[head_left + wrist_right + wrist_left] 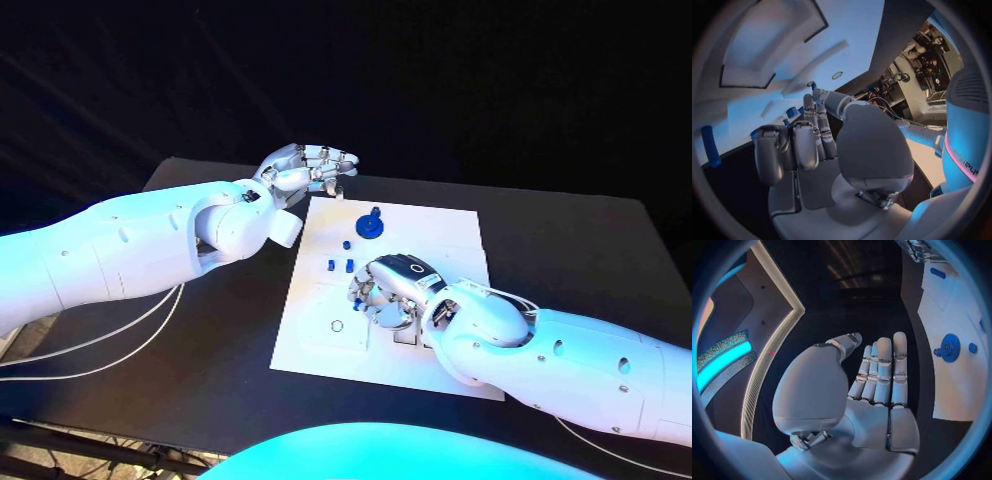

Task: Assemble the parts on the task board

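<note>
The white task board point(433, 235) lies mid-table. A blue gear point(371, 226) stands near its far edge, with a small blue part point(348, 243) and two more point(340, 265) just in front of it. My right hand point(392, 292) hovers low over the board's middle, fingers curled down toward it. In the right wrist view, blue parts point(791, 113) peek out behind the curled fingers point(804, 142); a blue peg is held at the fingertips. My left hand point(310, 166) hangs off the board's far left corner, fingers point(882, 370) straight, holding nothing. The gear point(949, 347) lies nearer to me than they do.
A round hole point(338, 325) and a square recess point(408, 330) mark the board's near part. A blue peg point(711, 146) is held in the fingers of my right hand. Bare black table point(562, 240) surrounds the board.
</note>
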`<state>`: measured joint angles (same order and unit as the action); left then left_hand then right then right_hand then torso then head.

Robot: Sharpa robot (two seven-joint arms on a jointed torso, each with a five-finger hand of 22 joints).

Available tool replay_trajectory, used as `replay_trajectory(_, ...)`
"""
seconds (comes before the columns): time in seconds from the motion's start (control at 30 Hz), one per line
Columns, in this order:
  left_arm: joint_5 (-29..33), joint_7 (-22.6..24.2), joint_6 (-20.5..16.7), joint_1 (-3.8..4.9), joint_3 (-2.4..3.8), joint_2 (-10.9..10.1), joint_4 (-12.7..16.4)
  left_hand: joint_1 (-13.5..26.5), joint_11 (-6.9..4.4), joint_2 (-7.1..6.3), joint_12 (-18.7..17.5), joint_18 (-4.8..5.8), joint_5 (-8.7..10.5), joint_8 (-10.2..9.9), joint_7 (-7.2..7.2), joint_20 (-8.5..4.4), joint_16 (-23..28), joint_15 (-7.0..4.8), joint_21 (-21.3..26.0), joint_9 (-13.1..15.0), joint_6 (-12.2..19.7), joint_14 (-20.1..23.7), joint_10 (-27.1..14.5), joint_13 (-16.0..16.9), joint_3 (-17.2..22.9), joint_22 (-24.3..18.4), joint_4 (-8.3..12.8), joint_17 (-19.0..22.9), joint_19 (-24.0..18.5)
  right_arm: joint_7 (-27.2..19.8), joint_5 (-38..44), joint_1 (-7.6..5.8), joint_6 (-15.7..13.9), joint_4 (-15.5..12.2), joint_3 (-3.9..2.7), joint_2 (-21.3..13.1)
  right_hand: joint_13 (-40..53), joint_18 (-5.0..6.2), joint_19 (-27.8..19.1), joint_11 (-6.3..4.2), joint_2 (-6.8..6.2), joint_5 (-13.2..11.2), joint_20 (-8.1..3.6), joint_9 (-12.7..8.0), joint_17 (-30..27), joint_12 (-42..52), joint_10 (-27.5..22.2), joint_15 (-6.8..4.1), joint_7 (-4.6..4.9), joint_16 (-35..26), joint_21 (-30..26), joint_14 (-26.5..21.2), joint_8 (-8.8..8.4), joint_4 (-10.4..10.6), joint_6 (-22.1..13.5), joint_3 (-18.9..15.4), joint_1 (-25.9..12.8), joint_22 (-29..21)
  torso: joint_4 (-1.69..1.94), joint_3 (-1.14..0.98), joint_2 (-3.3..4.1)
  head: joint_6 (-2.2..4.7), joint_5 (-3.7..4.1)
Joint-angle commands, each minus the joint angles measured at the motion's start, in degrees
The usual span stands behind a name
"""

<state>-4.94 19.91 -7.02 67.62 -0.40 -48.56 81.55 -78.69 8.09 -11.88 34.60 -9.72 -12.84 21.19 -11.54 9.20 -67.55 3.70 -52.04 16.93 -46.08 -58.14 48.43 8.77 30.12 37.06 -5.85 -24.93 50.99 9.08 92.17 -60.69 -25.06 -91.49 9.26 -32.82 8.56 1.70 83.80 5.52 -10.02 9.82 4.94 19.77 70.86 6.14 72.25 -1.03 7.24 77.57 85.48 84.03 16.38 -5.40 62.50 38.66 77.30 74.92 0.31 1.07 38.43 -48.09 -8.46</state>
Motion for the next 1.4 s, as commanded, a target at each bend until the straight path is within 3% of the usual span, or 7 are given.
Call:
replay_trajectory(0.03,0.32,0.08,0.48,0.05,0.04,0.08,0.08,-0.64,-0.13,0.07,-0.01,-0.85,-0.23,0.29,-0.12,-0.03,0.33,0.02,0.26,-0.01,0.20,0.46,-0.43,-0.09,0.12,-0.05,0.34,0.05,0.22,-0.13,0.89,0.10,0.96,0.23,0.03,0.22,-0.03,-0.37,3.13,-2.47,0.54,0.19,-0.26,0.10,-0.07,0.13,2.81,-0.34,0.09,-0.36,-0.30,2.70,0.36,0.07,-0.09,0.36,-0.28,11.61,0.02,0.02,0.00,-0.15,-0.02)
replay_trajectory(1.03,0.32,-0.27,0.82,0.05,0.04,-0.15,-0.12,-0.71,-0.09,0.14,-0.01,-0.84,-0.24,0.33,-0.15,-0.03,0.40,0.05,0.33,-0.02,0.24,0.49,-0.51,-0.16,0.08,-0.10,0.38,0.11,0.27,1.32,3.32,0.36,1.62,0.55,0.11,0.30,0.00,-0.34,3.07,-2.47,0.57,0.14,-0.26,0.13,-0.13,0.11,2.80,-0.34,0.09,-0.38,-0.39,2.69,0.36,0.04,-0.12,0.39,-0.29,11.54,0.00,-0.01,-0.02,-0.34,-0.08)
replay_trajectory(1.2,0.33,-0.31,0.78,0.05,0.04,-0.16,-0.08,-0.71,-0.09,0.14,-0.01,-0.84,-0.24,0.33,-0.15,-0.03,0.40,0.05,0.33,-0.02,0.24,0.49,-0.51,-0.16,0.08,-0.10,0.38,0.11,0.27,1.49,3.47,0.36,3.70,0.48,0.13,0.52,0.27,-0.21,2.74,-2.41,0.41,-0.94,-0.17,0.46,-0.62,-0.18,2.60,-0.26,0.18,-0.53,-0.85,2.60,0.37,0.09,-0.33,0.03,-0.95,11.26,-0.01,0.02,-0.01,-0.36,-0.07)
replay_trajectory(1.4,0.33,-0.36,0.69,0.05,0.04,-0.17,-0.04,-0.77,-0.08,0.18,-0.05,-0.84,-0.24,0.35,-0.16,-0.02,0.44,0.06,0.37,-0.03,0.27,0.52,-0.63,-0.21,0.07,-0.12,0.43,0.14,0.28,1.84,3.56,0.36,6.90,0.55,0.20,0.73,0.51,0.00,2.19,-2.22,-0.28,-0.42,0.02,0.79,-1.26,-0.90,1.79,-0.07,0.26,-0.66,-1.69,2.48,0.05,0.77,-1.23,-1.48,-2.55,10.76,0.00,0.06,-0.03,-0.42,-0.01)
